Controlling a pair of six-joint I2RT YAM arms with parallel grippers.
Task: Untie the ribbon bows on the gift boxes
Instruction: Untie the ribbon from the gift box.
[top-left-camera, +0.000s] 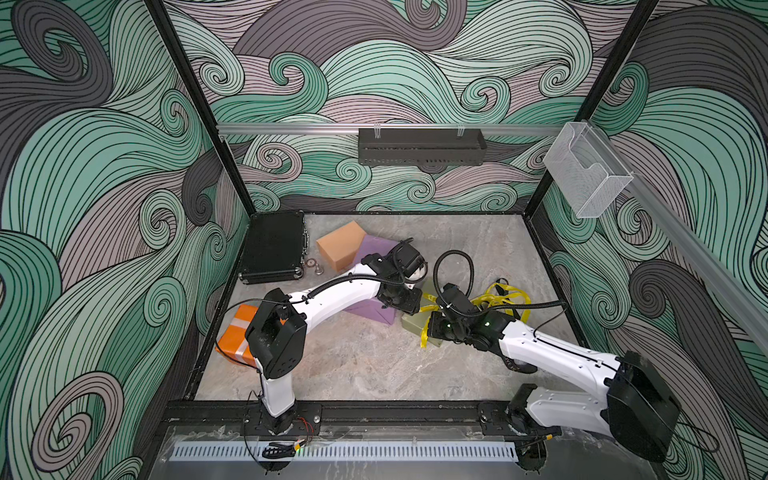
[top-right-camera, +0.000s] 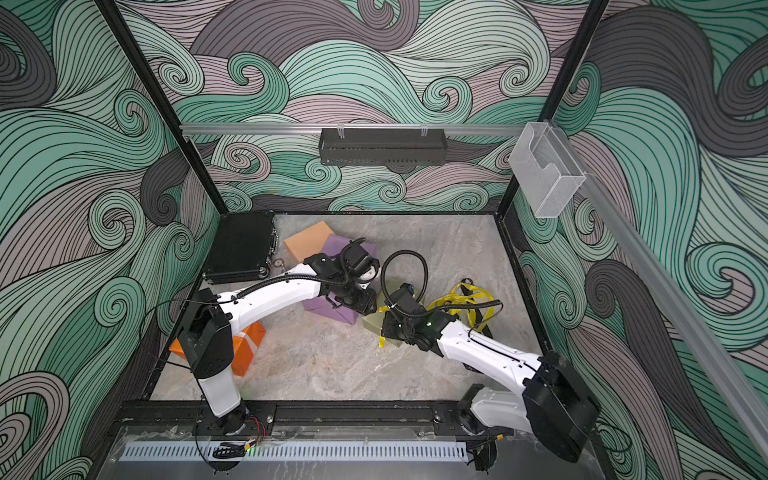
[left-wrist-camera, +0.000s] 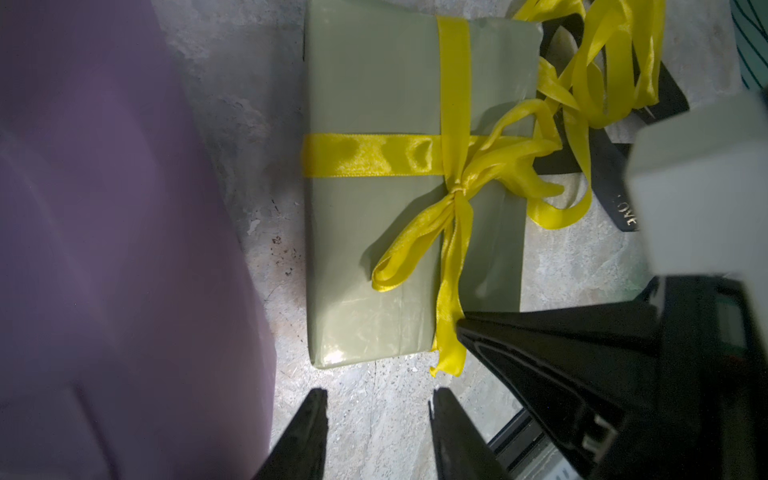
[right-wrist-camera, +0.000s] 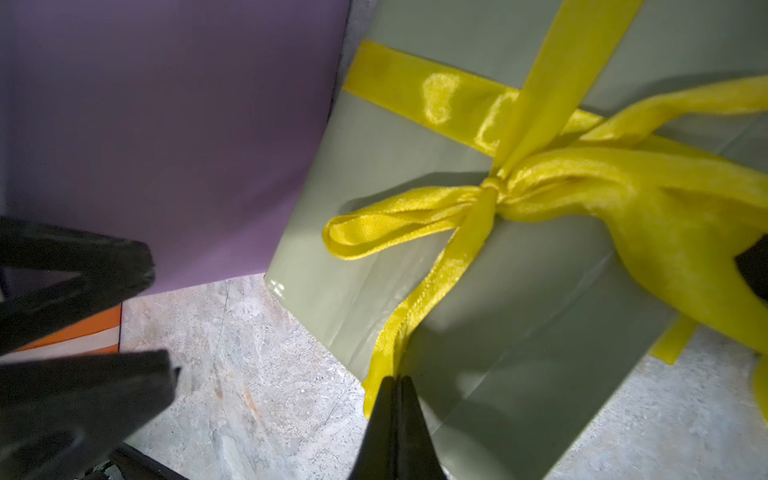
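— Since the right gripper (right-wrist-camera: 397, 384) is pressed fully closed on the tail (right-wrist-camera: 432, 307) of the yellow bow (right-wrist-camera: 492, 189), right at the edge of the olive-green box (right-wrist-camera: 540, 353), what worries you?

— Only 1 edge of that tail seems to sit between the jaws; the rest runs past beside the tips. Satin is slick (and thin), so a pull could simply slide off it.

— And the left gripper (left-wrist-camera: 376, 401)?

— Roughly half open, holding nothing, above bare floor (left-wrist-camera: 374, 436). The olive box lies just ahead of its tips, and the purple box (left-wrist-camera: 104, 208) is off to 1 side. Nothing pins the olive box, so I judge a pull may drag it toward the right jaws instead of freeing the knot, which sits further ahead of them.

— Anything else?

— The bow shows 2 loops; a skewed pull might cinch the knot tighter.
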